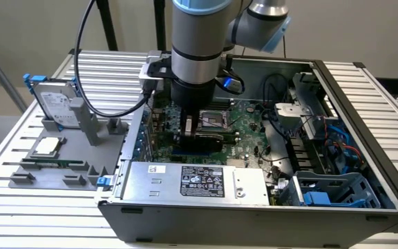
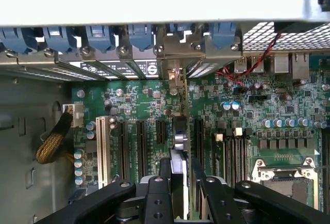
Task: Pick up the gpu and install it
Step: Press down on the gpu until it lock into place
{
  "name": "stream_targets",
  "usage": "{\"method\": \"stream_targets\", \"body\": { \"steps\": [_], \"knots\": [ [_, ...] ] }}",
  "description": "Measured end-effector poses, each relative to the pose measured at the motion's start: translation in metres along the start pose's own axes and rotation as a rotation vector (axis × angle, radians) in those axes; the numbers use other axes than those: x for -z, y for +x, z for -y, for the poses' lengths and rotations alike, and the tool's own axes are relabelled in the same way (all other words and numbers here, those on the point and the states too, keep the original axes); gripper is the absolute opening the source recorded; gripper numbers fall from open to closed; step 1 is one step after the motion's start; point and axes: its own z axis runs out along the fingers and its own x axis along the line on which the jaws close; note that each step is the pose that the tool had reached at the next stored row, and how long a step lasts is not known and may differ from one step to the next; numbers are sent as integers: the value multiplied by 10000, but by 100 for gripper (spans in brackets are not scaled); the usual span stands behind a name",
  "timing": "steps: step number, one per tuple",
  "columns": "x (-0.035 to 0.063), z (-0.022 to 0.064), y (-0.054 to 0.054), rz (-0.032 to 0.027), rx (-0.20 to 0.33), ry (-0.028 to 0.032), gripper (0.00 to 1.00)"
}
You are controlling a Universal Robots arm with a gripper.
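Note:
The gpu (image 2: 179, 131) stands on edge between my fingers, over the motherboard's expansion slots (image 2: 140, 146), with its silver bracket end toward the case's rear slot openings. My gripper (image 2: 180, 166) is shut on it, one black finger (image 2: 164, 170) on each side. In the exterior view the gripper (image 1: 197, 130) reaches down inside the open computer case (image 1: 365, 129), with the dark card (image 1: 211, 141) under it just above the green motherboard (image 1: 247, 124). Whether the card's edge sits in a slot is hidden.
Outside the case, at the exterior view's left, a grey fixture (image 1: 47, 176) holds a silver hard drive with blue rails (image 1: 55, 101) and a memory stick (image 1: 60, 163). Inside are the power supply (image 1: 192, 181), blue drive cage (image 1: 330, 193), CPU socket (image 2: 286, 175) and blue slot clips (image 2: 98, 35).

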Motion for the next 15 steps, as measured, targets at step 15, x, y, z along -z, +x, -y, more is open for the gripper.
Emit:
{"method": "stream_targets", "body": {
  "steps": [15],
  "knots": [
    [-55,-6,3,22,0,-3,0]
  ]
}}
